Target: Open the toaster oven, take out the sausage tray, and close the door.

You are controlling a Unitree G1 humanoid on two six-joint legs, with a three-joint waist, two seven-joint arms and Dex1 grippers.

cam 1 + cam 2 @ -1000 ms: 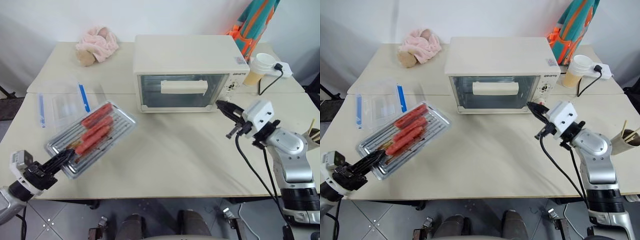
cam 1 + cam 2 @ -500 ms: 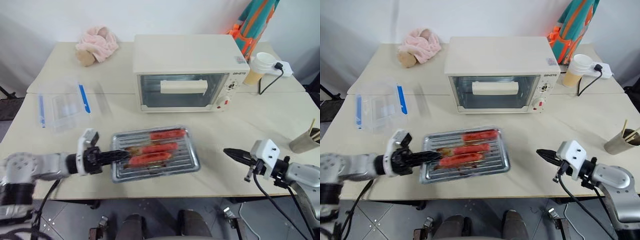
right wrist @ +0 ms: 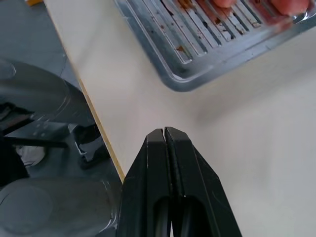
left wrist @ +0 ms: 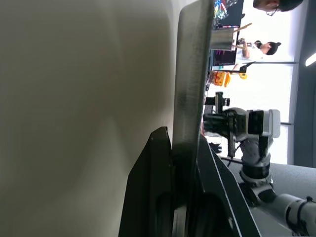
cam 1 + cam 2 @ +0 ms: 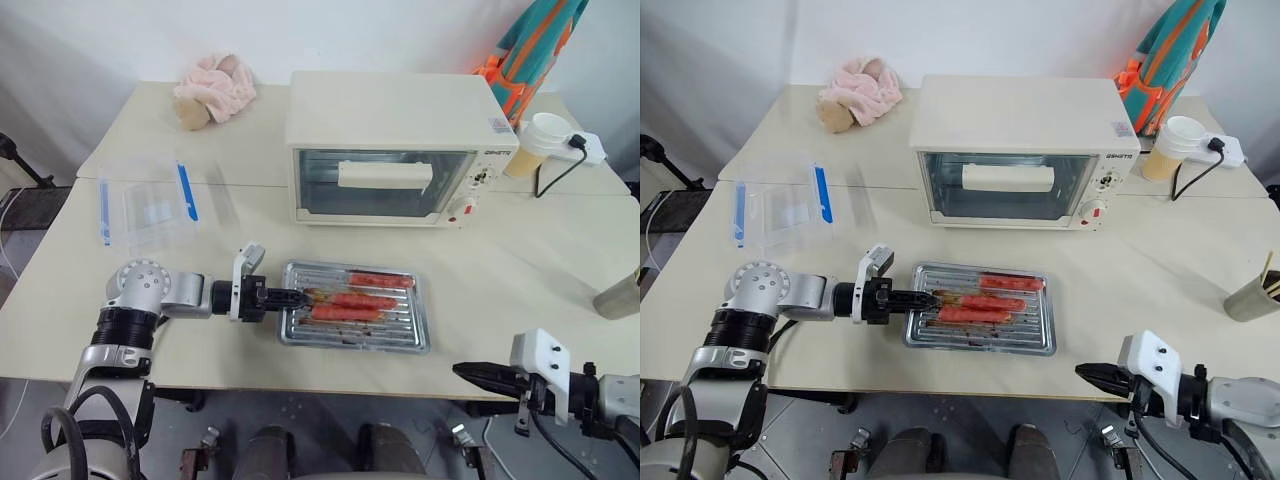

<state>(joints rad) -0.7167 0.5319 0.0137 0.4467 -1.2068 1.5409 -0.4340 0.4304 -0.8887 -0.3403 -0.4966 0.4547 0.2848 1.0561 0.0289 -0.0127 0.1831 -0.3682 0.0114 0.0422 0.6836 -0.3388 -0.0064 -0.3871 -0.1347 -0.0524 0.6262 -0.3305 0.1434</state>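
Left tool pinches the left rim of the sausage tray, which lies flat on the desk in front of the toaster oven (three reddish sausages on its rack). Behind it, the door is closed against the oven's front. Right tool, fingers pressed together and holding nothing, hangs at the desk's near edge, well apart from the tray's right corner.

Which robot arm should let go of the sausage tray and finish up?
The left. Its gripper is shut on the sausage tray, which sits on the table in front of the toaster oven, whose door looks closed. The right gripper, shut and empty, hangs off the table's near edge.
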